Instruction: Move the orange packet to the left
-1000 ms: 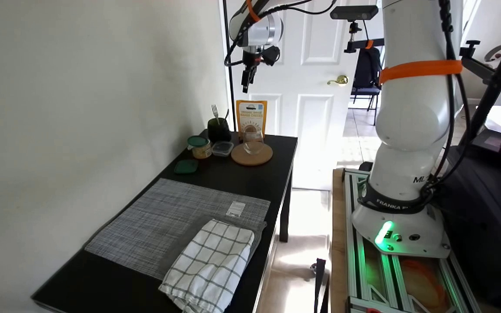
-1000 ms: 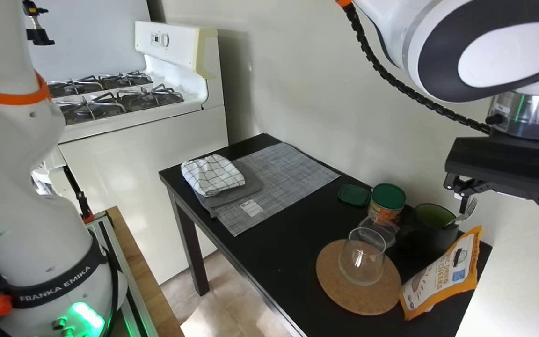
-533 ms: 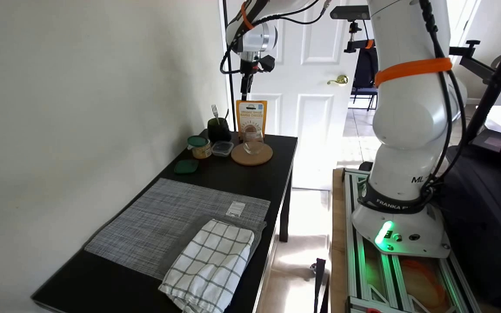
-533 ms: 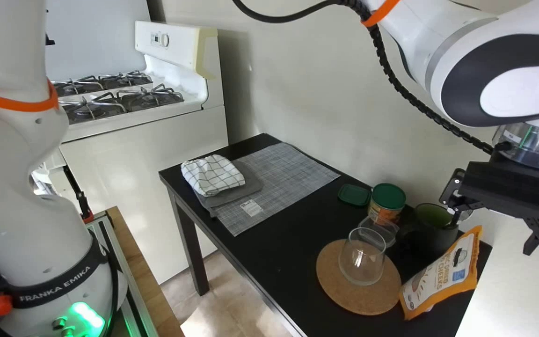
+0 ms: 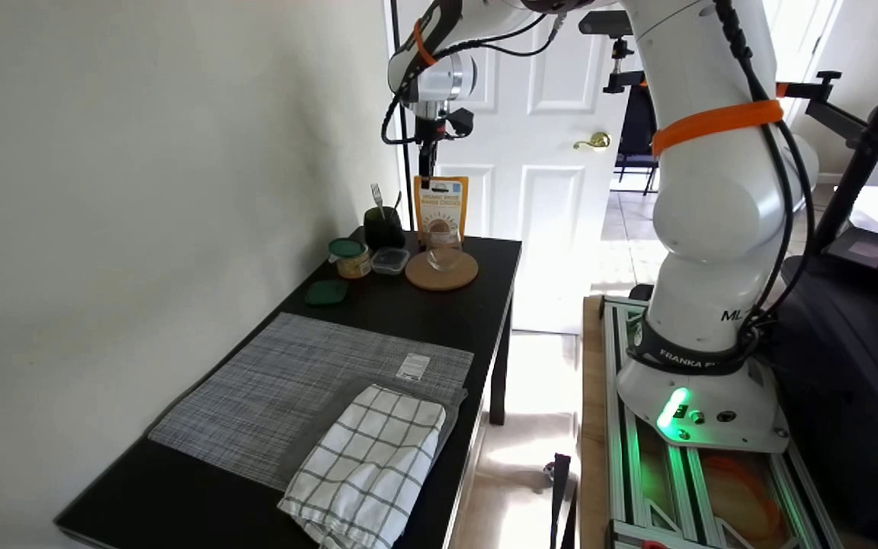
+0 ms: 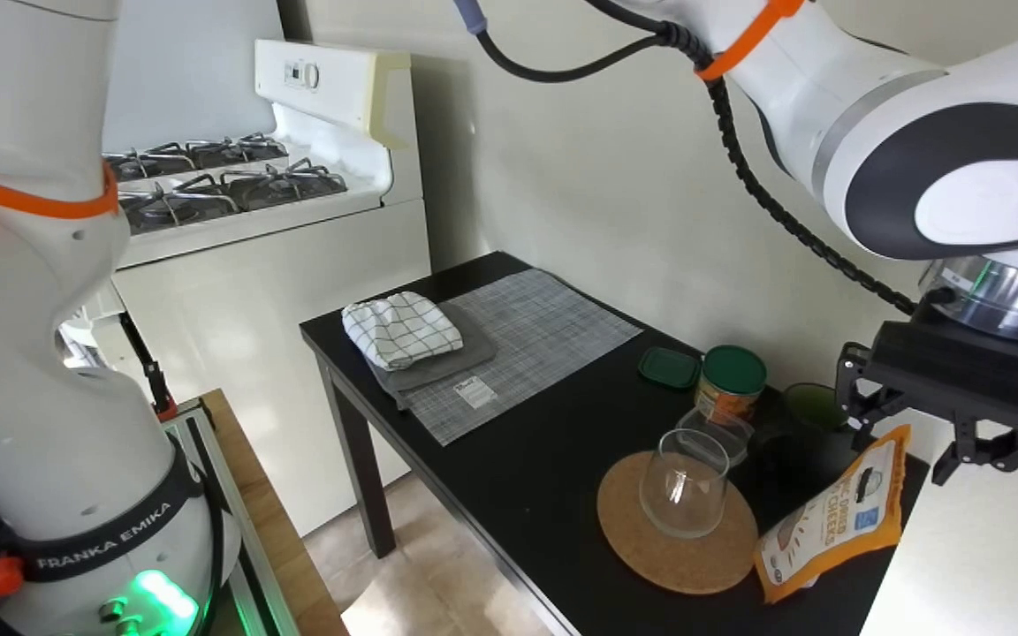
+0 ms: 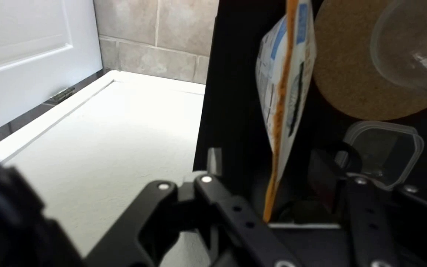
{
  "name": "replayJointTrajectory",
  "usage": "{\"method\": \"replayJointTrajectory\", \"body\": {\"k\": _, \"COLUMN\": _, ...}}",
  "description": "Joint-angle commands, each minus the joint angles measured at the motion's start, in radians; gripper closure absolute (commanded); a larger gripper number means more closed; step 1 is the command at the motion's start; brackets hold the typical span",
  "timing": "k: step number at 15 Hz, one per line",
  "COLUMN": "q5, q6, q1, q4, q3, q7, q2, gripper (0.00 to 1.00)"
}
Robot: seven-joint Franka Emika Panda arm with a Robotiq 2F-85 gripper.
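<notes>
The packet (image 6: 836, 521) stands at the right end of the table (image 6: 553, 477), seen in an exterior view, just beside the disc (image 6: 695, 571). From the left come the cloth (image 6: 403, 331), the mat (image 6: 549, 327), the lid (image 6: 668, 368), the glass (image 6: 682, 503) on the disc, and, on the far side, the tub (image 6: 721, 426), jar (image 6: 733, 375) and cup (image 6: 809, 458). Rightmost, the end effector (image 6: 901, 459) hangs at the packet's top, fingers apart; the wrist view shows the packet's edge between them, though I cannot tell whether they touch it.

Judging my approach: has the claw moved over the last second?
Yes: in an exterior view, against the door, the claw has moved down and slightly left in the picture, where it now overlaps the top of the packet.
</notes>
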Motion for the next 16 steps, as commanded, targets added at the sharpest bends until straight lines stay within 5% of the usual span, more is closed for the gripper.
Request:
{"method": "replayJointTrajectory", "body": {"k": 1, "q5": -0.043, "q6": -0.051, "q1": -0.003, "q4": 0.045, "q3": -0.001, "q7": 0.011, "q2": 0.029, "gripper": 0.70}}
{"method": "replayJointTrajectory", "body": {"k": 5, "q5": -0.102, "q6": -0.083, "q1": 0.009, "q4": 0.041, "q3": -0.013, "q7": 0.019, "q2": 0.013, "gripper": 0.99}}
{"method": "replayJointTrajectory", "body": {"k": 16, "q5": -0.335, "q6": -0.198, "q1": 0.077, "q4": -0.051, "q3": -0.049, "q7": 0.044, "q2": -0.159, "gripper": 0.99}}
